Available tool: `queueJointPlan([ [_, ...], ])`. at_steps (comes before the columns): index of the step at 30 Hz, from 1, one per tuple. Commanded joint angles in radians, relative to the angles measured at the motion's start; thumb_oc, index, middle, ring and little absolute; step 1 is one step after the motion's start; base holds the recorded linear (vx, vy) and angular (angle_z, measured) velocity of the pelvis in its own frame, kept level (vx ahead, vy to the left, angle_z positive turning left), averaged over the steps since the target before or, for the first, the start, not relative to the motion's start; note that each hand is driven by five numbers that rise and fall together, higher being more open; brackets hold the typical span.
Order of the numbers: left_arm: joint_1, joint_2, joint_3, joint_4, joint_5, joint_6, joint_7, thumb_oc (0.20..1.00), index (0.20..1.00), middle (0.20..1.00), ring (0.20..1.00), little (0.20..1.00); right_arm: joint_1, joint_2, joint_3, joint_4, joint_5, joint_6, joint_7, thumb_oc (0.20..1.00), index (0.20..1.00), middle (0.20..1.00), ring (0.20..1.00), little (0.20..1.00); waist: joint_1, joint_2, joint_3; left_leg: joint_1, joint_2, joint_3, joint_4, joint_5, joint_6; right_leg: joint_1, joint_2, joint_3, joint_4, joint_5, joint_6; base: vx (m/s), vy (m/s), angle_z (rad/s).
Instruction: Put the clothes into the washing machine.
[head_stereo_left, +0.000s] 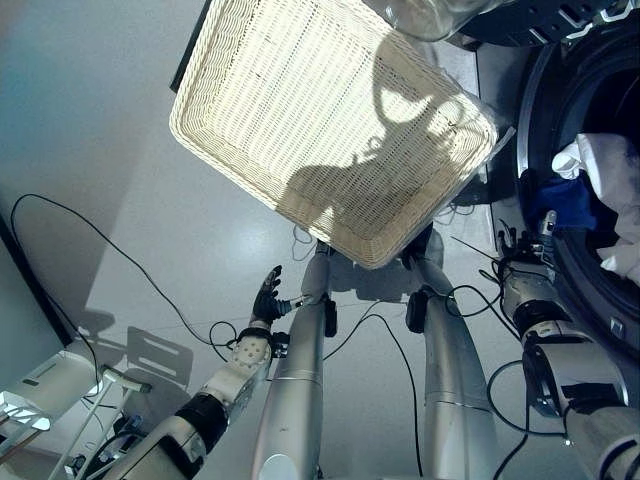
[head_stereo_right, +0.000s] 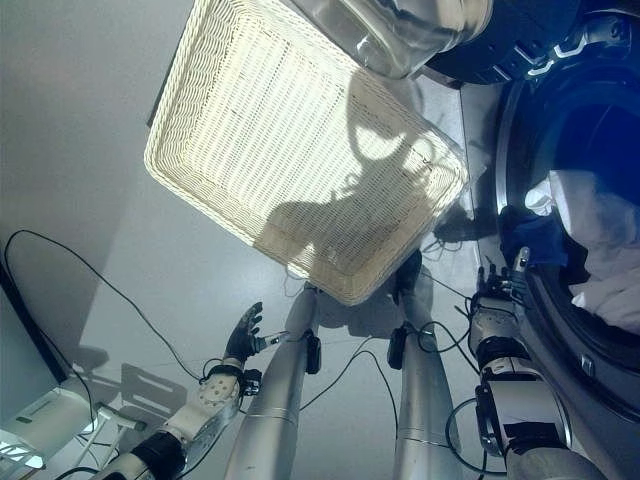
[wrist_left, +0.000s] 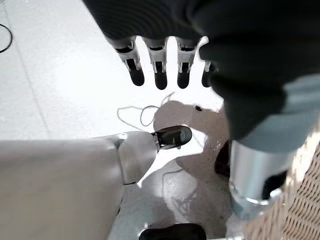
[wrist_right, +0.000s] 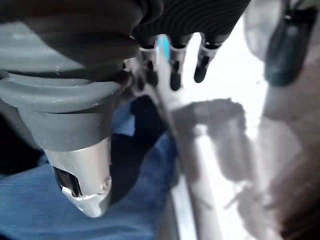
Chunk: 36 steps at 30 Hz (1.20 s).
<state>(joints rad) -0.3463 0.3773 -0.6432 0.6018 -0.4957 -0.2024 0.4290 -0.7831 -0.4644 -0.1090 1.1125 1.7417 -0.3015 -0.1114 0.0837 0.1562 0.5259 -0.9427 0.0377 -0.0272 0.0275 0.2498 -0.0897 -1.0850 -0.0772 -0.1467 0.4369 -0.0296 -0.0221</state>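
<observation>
A: Risk from here?

B: Blue cloth (head_stereo_left: 565, 200) hangs at the drum's front lip, just inside the washing machine (head_stereo_left: 575, 120) opening, w/ white clothes (head_stereo_left: 615, 175) behind it, deeper in. If the right hand (head_stereo_left: 522, 245) pulls back carelessly, a fingertip could snag the blue piece and drag it out over the lip. Door would then jam on it.

A: Basket?

B: Wicker basket (head_stereo_left: 250, 90) looks empty, so prob. the last load.

A: Hand poses?

B: Right hand at the drum's lower edge, fingers straight and spread, gripping nothing; blue cloth beside them. Left hand (head_stereo_left: 266, 296) low over the floor, well apart from the machine, fingers straight, thumb out, idle.
</observation>
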Motion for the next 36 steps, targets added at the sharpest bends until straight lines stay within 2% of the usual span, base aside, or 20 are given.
queueJointPlan([
  [1, 0.045, 0.033, 0.017, -0.059, -0.031, 0.009, 0.013, 1.000, 1.000, 1.000, 1.000, 1.000, 0.092, -0.083, -0.014, -0.072, -0.120, -0.145, 0.010, 1.000, 1.000, 1.000, 1.000, 1.000, -0.014, 0.031, -0.006, -0.027, -0.095, 0.032, 0.067, -0.080, 0.045, 0.046, 0.046, 0.000, -0.130, 0.127, 0.102, 0.00, 0.000, 0.00],
  [2, 0.052, 0.040, 0.022, -0.067, -0.029, 0.008, 0.009, 1.000, 1.000, 1.000, 1.000, 1.000, 0.091, -0.096, -0.016, -0.096, -0.111, -0.182, 0.002, 1.000, 1.000, 1.000, 1.000, 1.000, -0.015, 0.028, -0.006, -0.030, -0.095, 0.031, 0.069, -0.082, 0.045, 0.043, 0.045, -0.001, -0.132, 0.131, 0.103, 0.00, 0.000, 0.00],
  [6, 0.062, 0.053, 0.028, -0.072, -0.033, -0.001, 0.003, 1.000, 1.000, 1.000, 1.000, 1.000, 0.100, -0.114, -0.035, -0.120, -0.063, -0.221, 0.041, 1.000, 1.000, 1.000, 1.000, 1.000, -0.019, 0.020, -0.006, -0.029, -0.094, 0.031, 0.068, -0.084, 0.045, 0.046, 0.046, -0.002, -0.138, 0.133, 0.105, 0.00, 0.000, 0.00],
  [7, 0.067, 0.058, 0.033, -0.079, -0.032, -0.002, 0.003, 1.000, 1.000, 1.000, 1.000, 1.000, 0.112, -0.117, -0.045, -0.143, -0.049, -0.250, 0.057, 1.000, 1.000, 1.000, 1.000, 1.000, -0.022, 0.015, -0.006, -0.028, -0.092, 0.033, 0.067, -0.085, 0.045, 0.047, 0.046, -0.003, -0.140, 0.135, 0.106, 0.00, 0.000, 0.00],
  [8, 0.076, 0.070, 0.041, -0.094, -0.034, -0.002, -0.001, 1.000, 1.000, 1.000, 1.000, 1.000, 0.133, -0.123, -0.058, -0.172, -0.112, -0.320, 0.046, 1.000, 1.000, 1.000, 1.000, 1.000, -0.026, 0.010, -0.006, -0.022, -0.092, 0.033, 0.062, -0.088, 0.045, 0.053, 0.045, -0.004, -0.149, 0.138, 0.108, 0.00, 0.000, 0.00],
  [9, 0.081, 0.078, 0.043, -0.104, -0.032, 0.003, -0.005, 1.000, 1.000, 1.000, 1.000, 1.000, 0.141, -0.127, -0.056, -0.198, -0.180, -0.360, 0.018, 1.000, 1.000, 1.000, 1.000, 1.000, -0.027, 0.007, -0.006, -0.018, -0.093, 0.033, 0.061, -0.089, 0.046, 0.057, 0.045, -0.004, -0.153, 0.142, 0.109, 0.00, 0.000, 0.00],
  [12, 0.092, 0.083, 0.052, -0.118, -0.027, 0.009, -0.004, 1.000, 1.000, 1.000, 1.000, 1.000, 0.145, -0.140, -0.045, -0.259, -0.283, -0.417, -0.065, 1.000, 1.000, 1.000, 1.000, 1.000, -0.033, 0.001, -0.006, -0.013, -0.092, 0.037, 0.058, -0.088, 0.046, 0.063, 0.047, -0.002, -0.165, 0.149, 0.111, -0.01, 0.002, 0.00],
  [13, 0.098, 0.091, 0.066, -0.124, -0.028, 0.015, -0.010, 1.000, 1.000, 1.000, 1.000, 1.000, 0.148, -0.155, -0.048, -0.296, -0.313, -0.422, -0.094, 0.934, 0.934, 0.934, 0.934, 0.934, -0.038, -0.005, -0.006, -0.008, -0.090, 0.042, 0.053, -0.088, 0.045, 0.069, 0.049, 0.000, -0.175, 0.153, 0.112, -0.04, 0.009, -0.02],
  [14, 0.104, 0.095, 0.072, -0.125, -0.030, 0.013, -0.013, 1.000, 1.000, 1.000, 1.000, 1.000, 0.159, -0.161, -0.056, -0.324, -0.318, -0.418, -0.097, 0.460, 0.460, 0.460, 0.460, 0.460, -0.043, -0.010, -0.006, -0.005, -0.087, 0.046, 0.050, -0.088, 0.044, 0.073, 0.051, 0.002, -0.179, 0.155, 0.114, -0.05, 0.015, -0.07],
  [15, 0.118, 0.096, 0.084, -0.123, -0.023, 0.010, -0.021, 1.000, 1.000, 1.000, 1.000, 1.000, 0.183, -0.164, -0.063, -0.359, -0.314, -0.411, -0.082, 0.200, 0.200, 0.200, 0.200, 0.200, -0.048, -0.017, -0.006, 0.002, -0.086, 0.048, 0.045, -0.088, 0.043, 0.080, 0.052, 0.002, -0.186, 0.157, 0.115, -0.03, 0.012, -0.11],
  [18, 0.127, 0.099, 0.092, -0.122, -0.018, 0.010, -0.030, 1.000, 1.000, 1.000, 1.000, 1.000, 0.196, -0.164, -0.062, -0.384, -0.291, -0.400, -0.052, 0.200, 0.200, 0.200, 0.200, 0.200, -0.052, -0.022, -0.006, 0.011, -0.084, 0.053, 0.045, -0.088, 0.043, 0.088, 0.053, 0.002, -0.191, 0.161, 0.115, -0.03, 0.008, -0.07],
  [27, 0.151, 0.112, 0.117, -0.107, -0.019, 0.005, -0.056, 1.000, 1.000, 1.000, 1.000, 1.000, 0.225, -0.177, -0.044, -0.466, -0.243, -0.296, 0.073, 0.200, 0.200, 0.200, 0.200, 0.200, -0.061, -0.041, -0.006, 0.049, -0.077, 0.067, 0.018, -0.082, 0.037, 0.130, 0.050, -0.008, -0.232, 0.176, 0.124, -0.02, 0.015, -0.06],
  [33, 0.149, 0.115, 0.123, -0.094, -0.021, 0.000, -0.062, 1.000, 1.000, 1.000, 1.000, 1.000, 0.222, -0.184, -0.032, -0.479, -0.260, -0.263, 0.075, 0.200, 0.200, 0.200, 0.200, 0.200, -0.065, -0.046, -0.006, 0.057, -0.074, 0.070, 0.010, -0.080, 0.034, 0.138, 0.054, -0.004, -0.239, 0.178, 0.126, 0.00, 0.000, 0.00],
  [36, 0.148, 0.116, 0.126, -0.090, -0.021, -0.003, -0.069, 1.000, 1.000, 1.000, 1.000, 1.000, 0.220, -0.196, -0.024, -0.476, -0.260, -0.207, 0.088, 0.200, 0.200, 0.200, 0.200, 0.200, -0.065, -0.046, -0.006, 0.062, -0.075, 0.069, 0.003, -0.075, 0.034, 0.142, 0.056, -0.001, -0.241, 0.179, 0.127, 0.00, 0.000, 0.00],
])
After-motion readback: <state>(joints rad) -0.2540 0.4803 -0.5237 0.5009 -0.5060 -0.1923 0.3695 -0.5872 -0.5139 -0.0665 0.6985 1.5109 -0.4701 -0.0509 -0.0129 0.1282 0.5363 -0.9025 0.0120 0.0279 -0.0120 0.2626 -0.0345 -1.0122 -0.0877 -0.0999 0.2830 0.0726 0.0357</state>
